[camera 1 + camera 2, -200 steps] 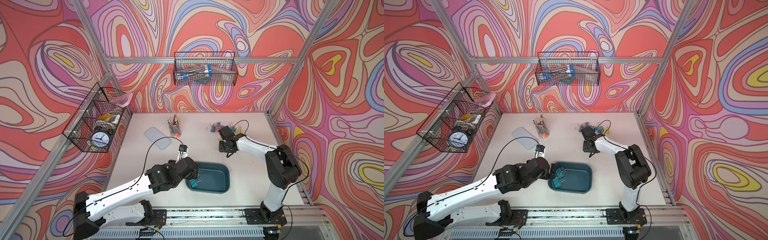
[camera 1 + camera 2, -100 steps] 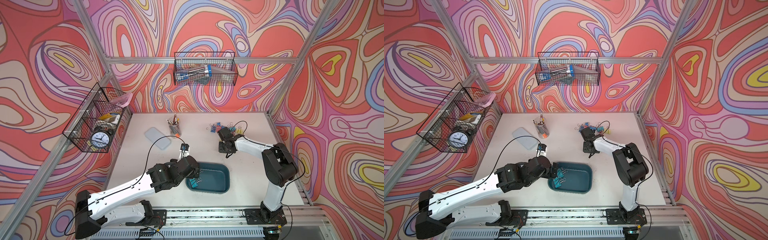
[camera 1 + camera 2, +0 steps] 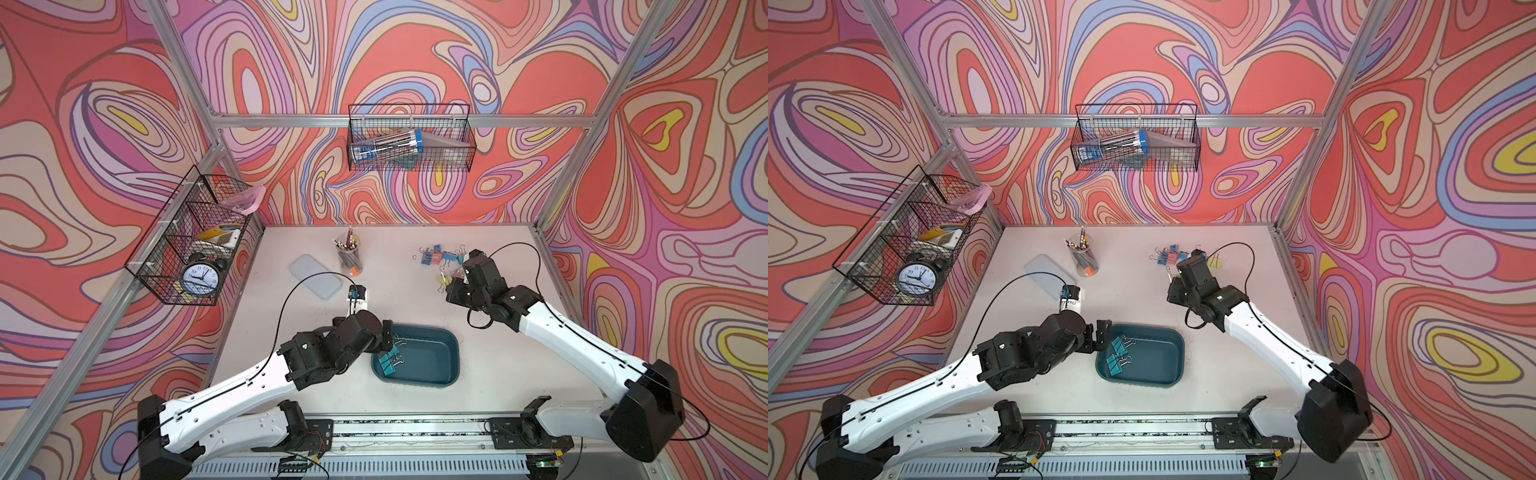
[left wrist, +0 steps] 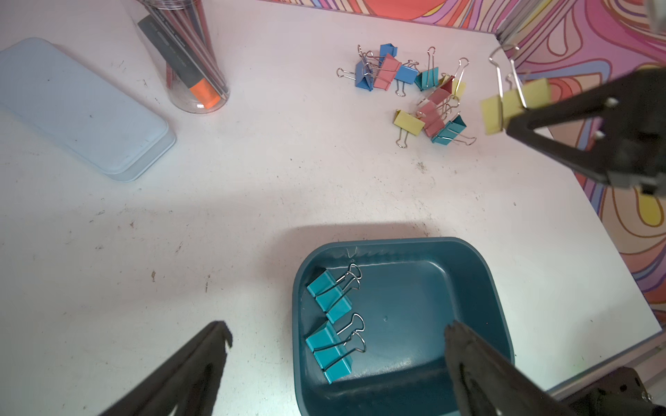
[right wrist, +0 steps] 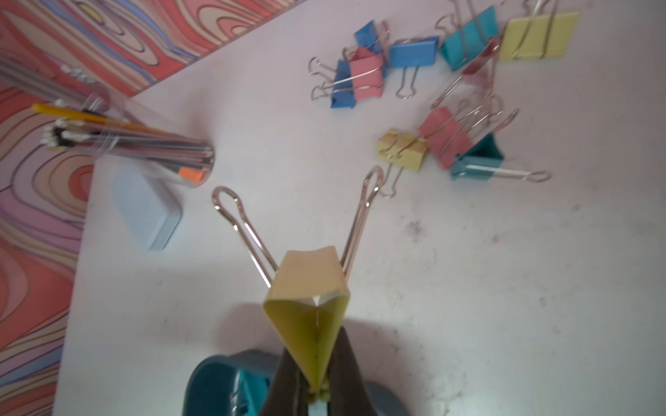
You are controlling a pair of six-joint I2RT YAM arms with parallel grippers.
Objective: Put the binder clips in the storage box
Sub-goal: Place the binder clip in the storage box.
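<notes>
Right claw pinching folded yellow binder clip (wire handles splayed), left claw wide, glossy storage box

So the storage box sits front-middle on the bench, two binder clips in its left end. The rest of the clips are piled back right; pen cup back-middle, lid just left of it.

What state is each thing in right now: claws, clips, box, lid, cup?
left claw: open, empty, at the storage box's edge
right claw: shut on the yellow clip
yellow clip: held by its body, off the table
storage box: holds teal clips
loose clips: heaped on the table, outside the box
lid: flat on the table
pen cup: upright, holding pens
</notes>
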